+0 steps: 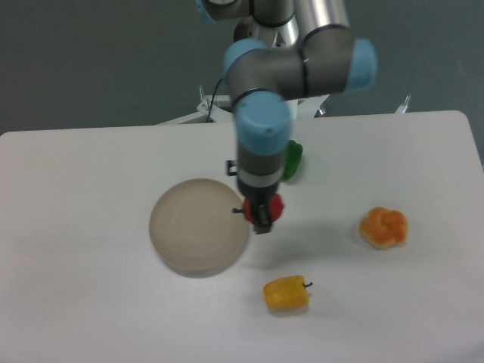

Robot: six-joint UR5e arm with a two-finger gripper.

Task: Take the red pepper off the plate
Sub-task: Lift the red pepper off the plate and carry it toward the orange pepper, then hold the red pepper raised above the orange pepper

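The plate (193,227) is a round beige-grey dish on the white table, left of centre, and nothing lies in it. My gripper (262,221) hangs just past the plate's right rim. It is shut on the red pepper (275,206), of which only red patches show on both sides of the fingers. The pepper is held above the table, beside the plate's rim rather than over its middle. Most of the pepper is hidden by the gripper.
A green pepper (293,159) lies behind the arm, partly hidden. A yellow pepper (286,293) lies in front, right of the plate. An orange pumpkin-like toy (383,227) sits at the right. The table's far edge runs behind the arm.
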